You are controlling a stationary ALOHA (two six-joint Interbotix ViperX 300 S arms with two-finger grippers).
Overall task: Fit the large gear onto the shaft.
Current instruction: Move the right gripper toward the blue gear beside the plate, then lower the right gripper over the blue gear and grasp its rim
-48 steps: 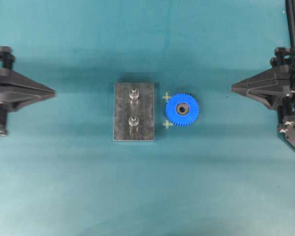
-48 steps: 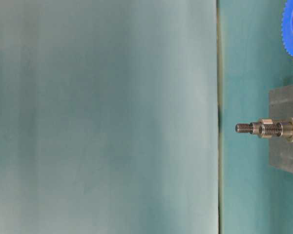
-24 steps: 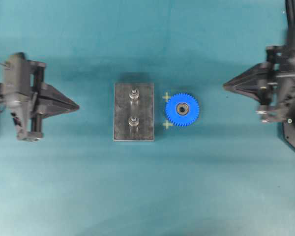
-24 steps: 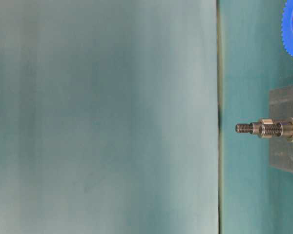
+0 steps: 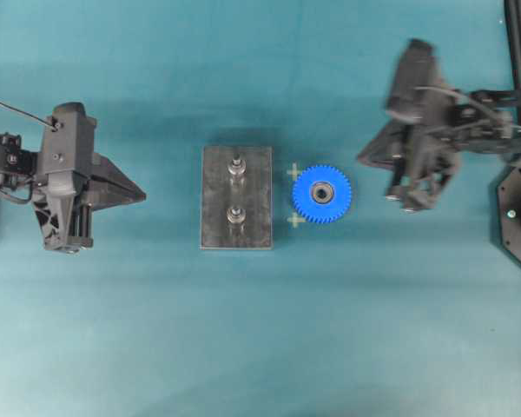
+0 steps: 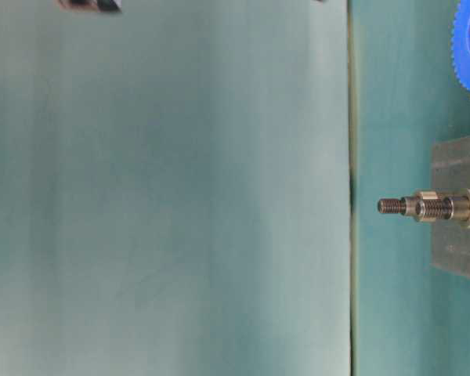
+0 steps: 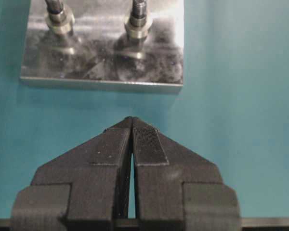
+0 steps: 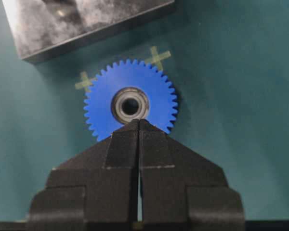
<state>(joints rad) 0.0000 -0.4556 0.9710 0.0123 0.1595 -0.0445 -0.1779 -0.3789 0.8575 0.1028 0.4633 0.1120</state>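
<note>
The large gear (image 5: pixel 321 193) is bright blue with a silver-and-black hub. It lies flat on the teal table just right of the dark grey plate (image 5: pixel 217 197). The shaft (image 5: pixel 236 165) is the peg nearer the plate's far short end; its twin (image 5: pixel 236 215) stands beside it. My left gripper (image 5: pixel 143 193) is shut and empty, left of the plate and apart from it. My right gripper (image 5: pixel 361 162) is shut and empty, right of the gear. In the right wrist view its tips (image 8: pixel 138 120) overlap the gear's (image 8: pixel 101 110) near edge. The shaft also shows in the left wrist view (image 7: pixel 58 19).
Two yellow cross marks (image 5: pixel 293 171) (image 5: pixel 295 220) lie on the table between plate and gear. The plate's corner (image 8: pixel 86 24) shows beyond the gear in the right wrist view. In the table-level view the two pegs overlap above the plate (image 6: pixel 454 168).
Both arms have come in from the table's sides toward the middle. The right gripper moved left close to the gear. The left stopped short of the plate. Gear and plate have not moved.
</note>
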